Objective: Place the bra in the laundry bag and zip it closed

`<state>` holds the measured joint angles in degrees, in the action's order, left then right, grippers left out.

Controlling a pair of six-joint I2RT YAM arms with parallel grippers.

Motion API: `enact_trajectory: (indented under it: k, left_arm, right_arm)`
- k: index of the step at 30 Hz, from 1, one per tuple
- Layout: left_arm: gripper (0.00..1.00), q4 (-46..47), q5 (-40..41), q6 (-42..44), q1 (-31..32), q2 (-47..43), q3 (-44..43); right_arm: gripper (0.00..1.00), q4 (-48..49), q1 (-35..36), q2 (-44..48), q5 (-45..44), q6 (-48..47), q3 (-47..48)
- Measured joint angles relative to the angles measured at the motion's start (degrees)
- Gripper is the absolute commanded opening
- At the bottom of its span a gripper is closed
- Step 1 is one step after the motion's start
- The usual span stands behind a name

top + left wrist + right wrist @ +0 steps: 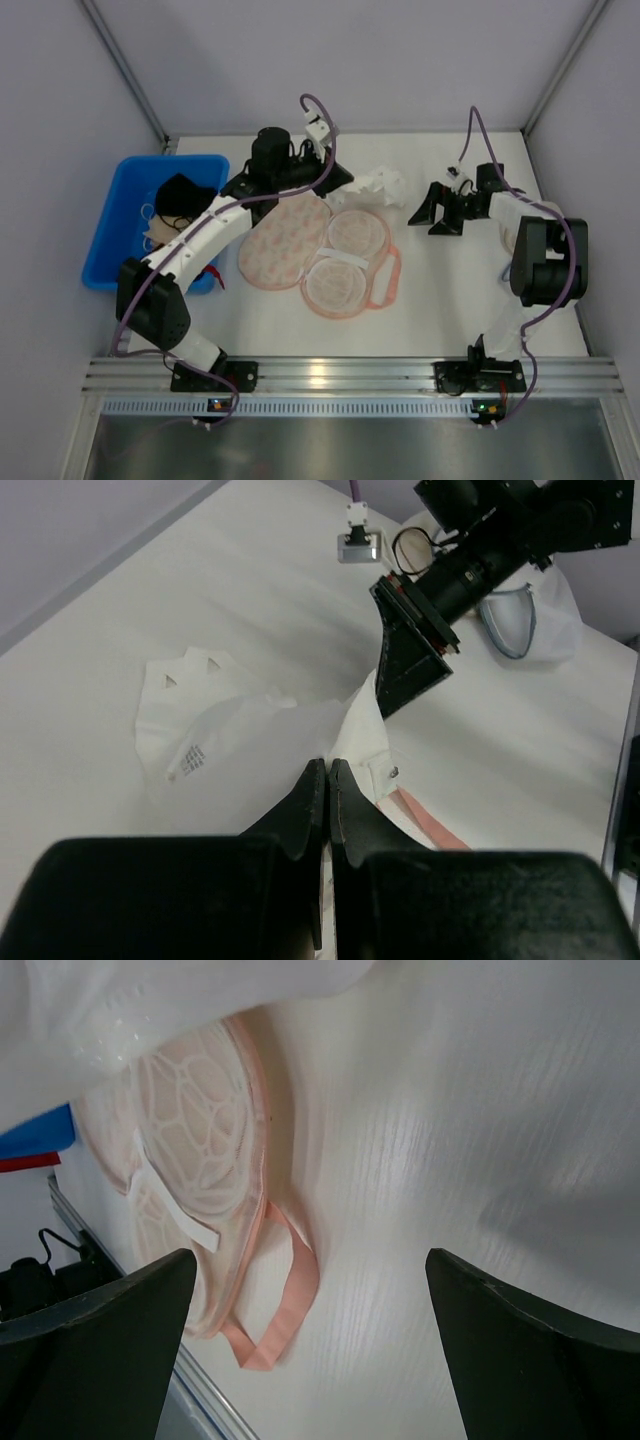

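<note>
Overhead view: fixed above and behind the arm bases, looking down on the whole table point(450, 295). Left wrist view: low and close, facing across the bra point(200, 730) toward the right arm point(500, 540). Right wrist view: close, facing the laundry bag point(190, 1130), which the overhead view shares.

1. Bag point(290, 245) lies open at mid-bench point(450, 300).
2. Bra point(383, 184) sits behind the bag's right half.
3. Left tool point(347, 179) meets the bra's left end; right tool point(435, 221) stands right of it, apart.
4. Bin point(105, 240) lies left of the bag, with garments point(180, 200) inside.
</note>
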<state>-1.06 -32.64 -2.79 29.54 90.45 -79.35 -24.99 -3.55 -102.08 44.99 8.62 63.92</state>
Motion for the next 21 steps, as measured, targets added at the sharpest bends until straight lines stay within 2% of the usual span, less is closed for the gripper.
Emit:
enact_trajectory:
  k: [9,14,21]
  left_arm:
    - [0.00,-7.5,-1.0,4.2,2.7,-4.1,11.4]
    - [0.00,-10.6,-1.0,7.1,2.9,-3.8,16.9]
    - [0.00,-11.4,-2.9,9.7,2.9,0.8,17.2]
  right_arm:
    - [0.97,1.0,0.0,-3.5,-1.5,1.7,4.9]
    - [0.96,5.4,0.2,-8.1,-4.3,3.6,12.0]
    - [0.95,10.1,2.8,-17.6,-11.0,3.5,27.5]
